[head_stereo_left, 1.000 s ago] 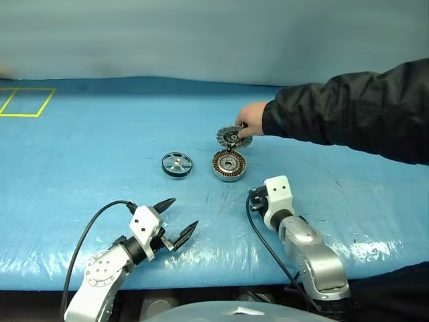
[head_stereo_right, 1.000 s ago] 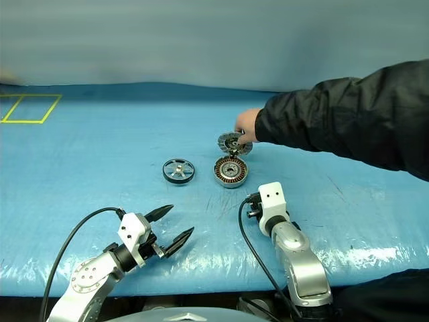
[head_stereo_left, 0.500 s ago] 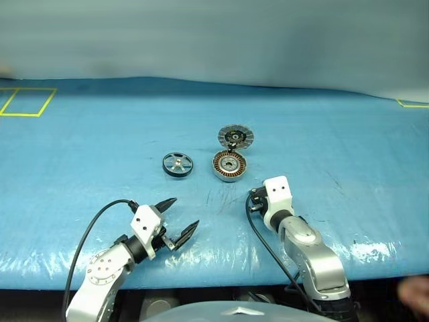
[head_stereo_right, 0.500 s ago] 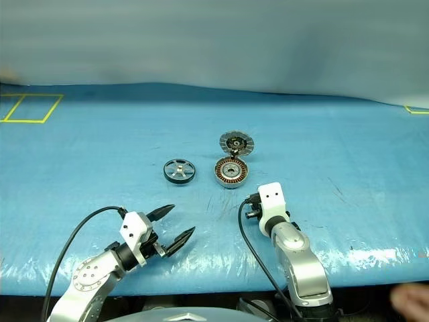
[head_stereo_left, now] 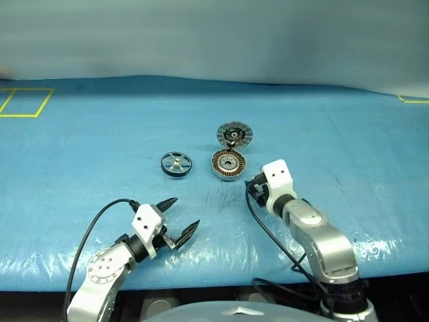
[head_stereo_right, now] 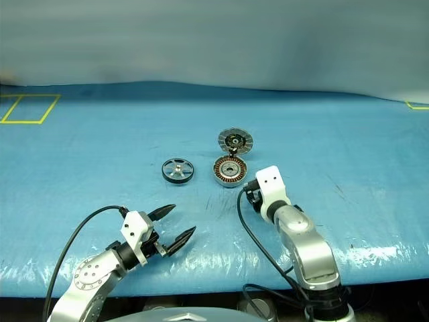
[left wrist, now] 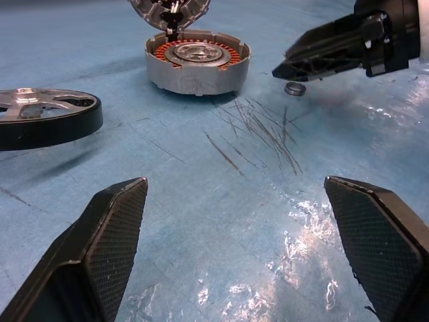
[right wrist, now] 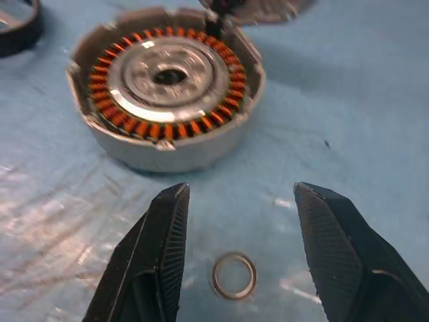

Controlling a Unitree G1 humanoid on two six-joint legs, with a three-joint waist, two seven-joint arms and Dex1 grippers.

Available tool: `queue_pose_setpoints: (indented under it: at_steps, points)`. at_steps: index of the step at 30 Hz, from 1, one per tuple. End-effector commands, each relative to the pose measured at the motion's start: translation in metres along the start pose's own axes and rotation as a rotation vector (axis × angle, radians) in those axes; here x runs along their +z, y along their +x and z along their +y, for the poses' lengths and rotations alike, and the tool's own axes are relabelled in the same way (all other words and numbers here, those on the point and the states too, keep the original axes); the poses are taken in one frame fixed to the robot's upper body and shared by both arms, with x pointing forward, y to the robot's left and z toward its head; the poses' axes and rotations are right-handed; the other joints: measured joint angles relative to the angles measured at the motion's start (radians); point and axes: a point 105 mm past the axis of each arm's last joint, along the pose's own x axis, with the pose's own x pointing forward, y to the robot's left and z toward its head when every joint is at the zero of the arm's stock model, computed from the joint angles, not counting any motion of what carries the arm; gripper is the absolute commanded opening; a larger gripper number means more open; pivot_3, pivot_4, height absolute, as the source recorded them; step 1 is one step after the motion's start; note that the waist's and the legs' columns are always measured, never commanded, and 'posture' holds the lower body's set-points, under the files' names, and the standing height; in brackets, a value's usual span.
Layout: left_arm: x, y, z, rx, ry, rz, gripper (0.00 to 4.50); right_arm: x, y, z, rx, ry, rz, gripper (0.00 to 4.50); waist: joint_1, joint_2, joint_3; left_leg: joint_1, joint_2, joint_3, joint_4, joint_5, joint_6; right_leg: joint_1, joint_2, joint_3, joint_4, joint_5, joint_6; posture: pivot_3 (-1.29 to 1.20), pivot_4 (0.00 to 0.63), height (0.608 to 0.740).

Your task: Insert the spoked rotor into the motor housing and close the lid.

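Lid [head_stereo_left: 233, 133] stands up so the cup [head_stereo_left: 228, 165] is open for you. Wheel [head_stereo_left: 176, 164] lies flat just beside it, w/ nothing on it. Left gripper [head_stereo_left: 179, 218] spread wide, empty. Right gripper [right wrist: 238, 251] spread apart over a small ring [right wrist: 234, 275], near the cup.

I see a table [head_stereo_left: 80, 154] under blue plastic sheeting, wrinkled and glossy along the near edge, where light glares off it. Fine scratch marks [left wrist: 261, 131] show near the middle. Yellow tape [head_stereo_left: 27, 102] outlines a rectangle at the far left; another yellow tape corner [head_stereo_left: 410, 100] sits far right. Behind runs a plain grey-blue wall [head_stereo_left: 214, 37].
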Motion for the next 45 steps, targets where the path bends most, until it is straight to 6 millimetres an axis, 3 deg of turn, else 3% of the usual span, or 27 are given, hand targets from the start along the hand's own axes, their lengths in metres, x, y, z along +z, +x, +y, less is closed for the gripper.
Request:
queue_pose_setpoints:
  at_steps: [1,5,8,17,30,42,43,45]
  points:
    - [0.012,0.003,-0.004,-0.017,0.028,-0.051,4.50,0.029,-0.002,0.016,0.116,-0.109,0.011,2.60,0.002,0.000,0.000,0.000,0.000,0.000,0.000,0.000,0.000,0.000,0.000,0.000,0.000,0.000,0.000,0.00,0.150,0.740]
    - [0.012,0.005,-0.003,-0.018,0.031,-0.052,4.50,0.050,0.010,0.022,0.177,-0.258,0.036,2.60,0.001,0.001,0.000,-0.001,0.000,-0.001,-0.001,0.000,0.000,0.000,0.000,0.000,-0.001,0.000,0.000,0.00,0.150,0.740]
    - [0.012,0.005,-0.002,-0.015,0.032,-0.054,4.50,0.056,0.021,0.029,0.233,-0.311,0.058,2.60,0.002,0.001,0.000,-0.001,0.000,-0.001,-0.001,0.000,0.000,0.000,0.000,0.000,-0.001,0.000,0.000,0.00,0.150,0.740]
    - [0.011,0.002,-0.004,0.011,0.023,-0.061,4.50,0.049,0.041,0.039,0.318,-0.406,0.121,2.60,0.000,0.001,0.001,-0.001,0.000,-0.001,-0.001,0.000,0.001,-0.001,0.000,-0.001,-0.001,0.002,0.004,0.00,0.150,0.740]
    - [0.006,-0.003,-0.005,0.029,0.020,-0.057,4.50,0.052,0.046,0.024,0.290,-0.433,0.133,2.60,0.000,0.002,0.001,-0.002,0.000,-0.001,-0.001,0.000,0.001,-0.001,0.000,-0.001,0.000,0.002,0.004,0.00,0.150,0.740]
    - [0.003,-0.002,-0.004,0.029,0.033,-0.060,4.50,0.012,0.061,0.029,0.367,-0.367,0.332,2.60,-0.001,0.002,0.001,0.000,0.000,-0.001,0.000,0.000,0.001,0.001,0.000,0.000,0.000,0.001,0.003,0.00,0.150,0.740]
    - [0.003,-0.003,-0.003,0.038,0.041,-0.062,4.50,0.009,0.063,0.031,0.377,-0.362,0.346,2.21,-0.002,0.001,0.001,0.001,0.000,-0.001,0.001,0.000,0.001,0.001,0.000,0.000,0.000,0.001,0.002,0.00,0.150,0.740]
    - [0.003,-0.003,-0.002,0.048,0.047,-0.062,4.50,0.004,0.066,0.036,0.402,-0.356,0.367,1.96,-0.007,-0.001,-0.001,0.003,0.000,-0.001,0.001,0.000,0.001,0.004,0.000,0.000,0.000,0.001,0.002,0.00,0.150,0.740]
